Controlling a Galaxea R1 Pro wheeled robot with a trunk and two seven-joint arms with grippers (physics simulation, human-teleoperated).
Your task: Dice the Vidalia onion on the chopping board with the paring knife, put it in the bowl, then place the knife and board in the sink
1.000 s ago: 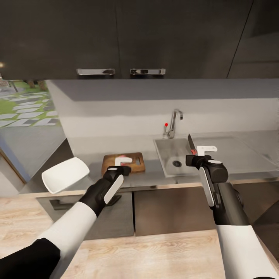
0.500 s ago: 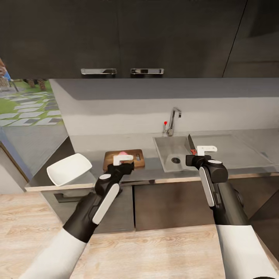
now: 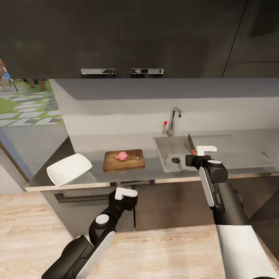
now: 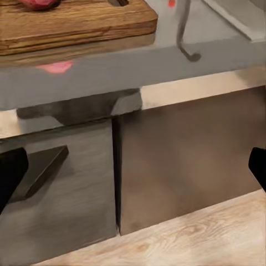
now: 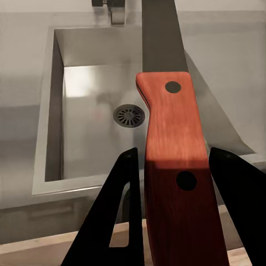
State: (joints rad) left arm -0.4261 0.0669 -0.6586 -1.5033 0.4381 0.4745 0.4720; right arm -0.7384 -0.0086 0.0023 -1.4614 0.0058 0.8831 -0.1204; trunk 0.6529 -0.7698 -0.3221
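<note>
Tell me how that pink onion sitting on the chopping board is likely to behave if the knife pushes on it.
The onion looks round and whole, so it would probably roll under a sideways push. It rests loose on the flat chopping board with nothing beside it, so it could travel off the edge. The left gripper hangs below the countertop, not steadying it.

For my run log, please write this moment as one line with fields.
left gripper: open, low before cabinets | right gripper: shut on knife, over sink | onion: whole, on board | bowl: empty
</note>
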